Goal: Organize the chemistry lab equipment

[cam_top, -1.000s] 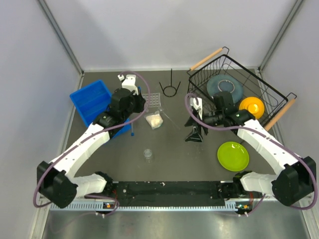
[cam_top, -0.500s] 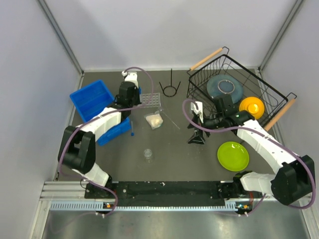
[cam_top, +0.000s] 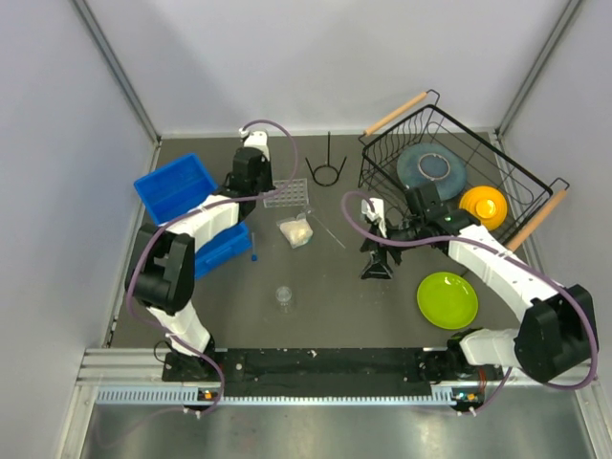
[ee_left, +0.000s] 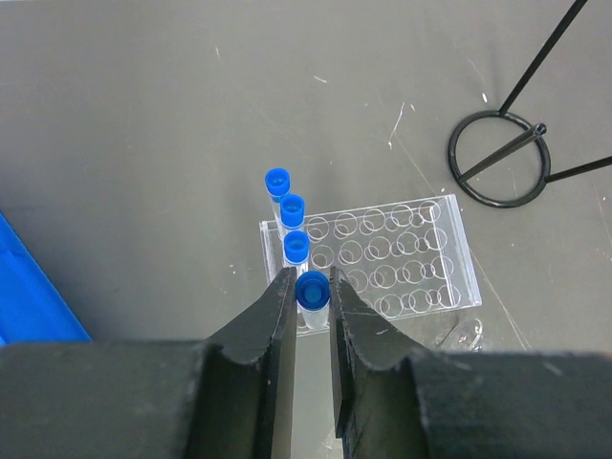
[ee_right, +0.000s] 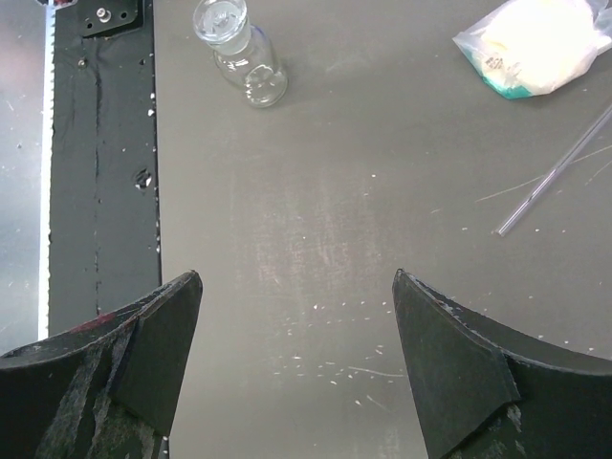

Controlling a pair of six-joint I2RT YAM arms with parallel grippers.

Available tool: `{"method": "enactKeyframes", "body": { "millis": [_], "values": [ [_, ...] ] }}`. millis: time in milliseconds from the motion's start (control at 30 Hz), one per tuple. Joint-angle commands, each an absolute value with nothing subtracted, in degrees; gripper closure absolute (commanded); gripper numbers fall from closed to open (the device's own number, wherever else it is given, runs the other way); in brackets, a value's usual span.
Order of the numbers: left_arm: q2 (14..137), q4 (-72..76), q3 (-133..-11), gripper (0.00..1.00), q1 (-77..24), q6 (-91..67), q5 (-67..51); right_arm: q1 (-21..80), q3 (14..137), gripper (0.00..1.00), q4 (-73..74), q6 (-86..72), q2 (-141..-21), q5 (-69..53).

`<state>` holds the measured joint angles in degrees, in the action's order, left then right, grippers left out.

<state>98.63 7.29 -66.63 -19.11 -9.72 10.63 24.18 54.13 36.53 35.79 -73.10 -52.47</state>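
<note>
Three blue-capped tubes (ee_left: pixel 292 207) stand in the grid rack's (ee_left: pixel 402 258) left column. Far out, left arm (cam_top: pixel 212 218) extended; left gripper (ee_left: pixel 312 275) clamps a fourth tube (ee_left: pixel 312 291) at that column's near end, ring stand (ee_left: pixel 499 172) at 2 o'clock, apart. Wide-gaping right gripper (ee_right: pixel 296 287) hangs over open table (ee_right: pixel 316 191), small clear bottle (ee_right: pixel 244 57) at 11 o'clock.

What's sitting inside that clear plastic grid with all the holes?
Three blue-capped tubes stand in the rack's end column; the other holes look empty. The left gripper holds a fourth tube there, its fingers hiding whether that one is seated.
</note>
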Motion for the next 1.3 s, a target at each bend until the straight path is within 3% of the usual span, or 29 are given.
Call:
{"method": "enactKeyframes", "body": {
  "millis": [0, 967, 1133, 1267],
  "values": [
    [99.84, 10.37, -68.47, 0.9, -18.72, -9.4, 9.93, 23.73, 57.04, 0.19, 36.65, 37.62, -73.48, -53.26],
    [103.45, 9.05, -67.59, 0.87, -18.02, -10.28, 10.02, 23.73, 57.3, 0.19, 37.18, 38.06, -73.48, -52.82],
    [103.18, 8.26, -67.24, 0.82, -18.02, -10.98, 10.55, 23.73, 57.39, 0.18, 37.18, 38.14, -73.48, -52.82],
    [102.48, 7.91, -66.71, 0.69, -18.02, -11.69, 11.25, 23.73, 57.31, 0.18, 37.27, 38.23, -73.3, -52.73]
  ]
}}
